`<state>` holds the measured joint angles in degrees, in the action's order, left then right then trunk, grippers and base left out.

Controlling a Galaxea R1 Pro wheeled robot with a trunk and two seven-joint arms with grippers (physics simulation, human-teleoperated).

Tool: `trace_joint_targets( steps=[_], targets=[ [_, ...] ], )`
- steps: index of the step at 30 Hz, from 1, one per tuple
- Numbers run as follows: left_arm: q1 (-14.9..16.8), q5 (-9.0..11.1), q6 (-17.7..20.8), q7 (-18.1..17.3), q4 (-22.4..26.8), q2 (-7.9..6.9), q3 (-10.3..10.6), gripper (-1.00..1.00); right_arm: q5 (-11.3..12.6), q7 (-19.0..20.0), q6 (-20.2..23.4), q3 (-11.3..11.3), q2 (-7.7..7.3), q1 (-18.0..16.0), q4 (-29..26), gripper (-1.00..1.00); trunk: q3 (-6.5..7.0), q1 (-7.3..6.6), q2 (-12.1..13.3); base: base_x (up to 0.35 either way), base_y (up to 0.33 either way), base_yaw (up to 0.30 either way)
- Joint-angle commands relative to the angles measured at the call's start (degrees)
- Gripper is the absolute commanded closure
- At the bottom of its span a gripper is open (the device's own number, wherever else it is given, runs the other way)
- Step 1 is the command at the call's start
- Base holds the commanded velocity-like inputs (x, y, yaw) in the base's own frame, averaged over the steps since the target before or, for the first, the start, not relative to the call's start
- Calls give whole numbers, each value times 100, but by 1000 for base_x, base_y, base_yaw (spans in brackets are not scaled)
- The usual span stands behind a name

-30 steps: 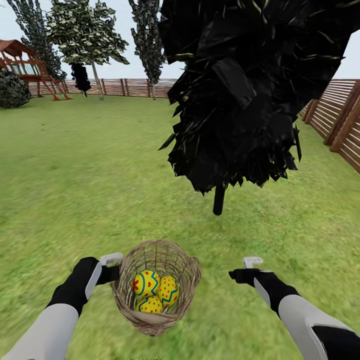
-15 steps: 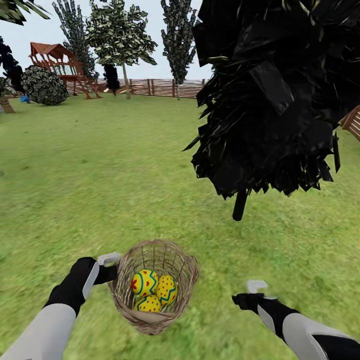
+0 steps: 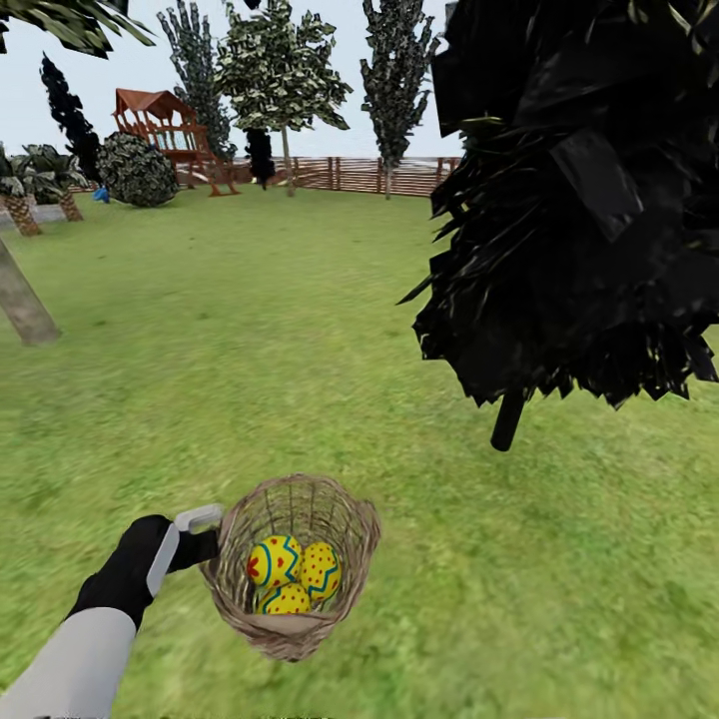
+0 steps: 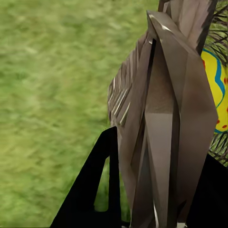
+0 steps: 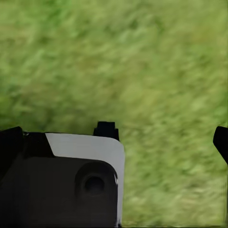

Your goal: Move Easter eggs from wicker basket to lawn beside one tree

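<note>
The wicker basket (image 3: 300,619) hangs low in the head view, over the lawn (image 3: 250,330). My left gripper (image 3: 207,536) is shut on its rim. Three Easter eggs lie inside: one with a blue zigzag (image 3: 274,559), one dotted red (image 3: 321,570) and one below them (image 3: 286,600). In the left wrist view the woven rim (image 4: 161,118) sits between the black fingers (image 4: 95,190), and an egg (image 4: 216,88) shows behind it. My right gripper (image 5: 164,135) is open above bare grass. A bare grey-brown tree trunk (image 3: 20,300) leans at the far left.
A dark leafy thin-stemmed tree (image 3: 589,200) stands close at the right, its stem (image 3: 507,419) in the grass. Short palms (image 3: 20,195), a round shrub (image 3: 135,170), a wooden playset (image 3: 170,130) and a slatted fence (image 3: 379,175) line the far side.
The whole head view has swung left, so the camera moved; the grey trunk came into sight. My right arm dropped out of the head view. The basket stays in my left gripper.
</note>
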<state>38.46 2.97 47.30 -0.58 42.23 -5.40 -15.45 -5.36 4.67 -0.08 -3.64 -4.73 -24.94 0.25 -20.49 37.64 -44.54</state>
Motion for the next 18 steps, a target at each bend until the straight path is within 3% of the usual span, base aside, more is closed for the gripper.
trace_joint_targets(
  steps=[1, 6, 18],
  targets=[
    [3, 11, 26, 5, 4, -3, -35, 100, -74, 17, -1, -37, -2, 38, 6, -100, 12, -22, 36, 0, 0, 293],
    [3, 11, 19, -2, -3, -2, -46, 100, -46, 15, -312, -36, -2, 178, 10, -100, 102, -132, 237, 0, 0, 293],
    [3, 11, -2, -3, -31, 4, -44, 100, -62, -1, -326, -34, -2, 212, 10, -100, 317, -395, 718, 0, 0, 296]
  ],
)
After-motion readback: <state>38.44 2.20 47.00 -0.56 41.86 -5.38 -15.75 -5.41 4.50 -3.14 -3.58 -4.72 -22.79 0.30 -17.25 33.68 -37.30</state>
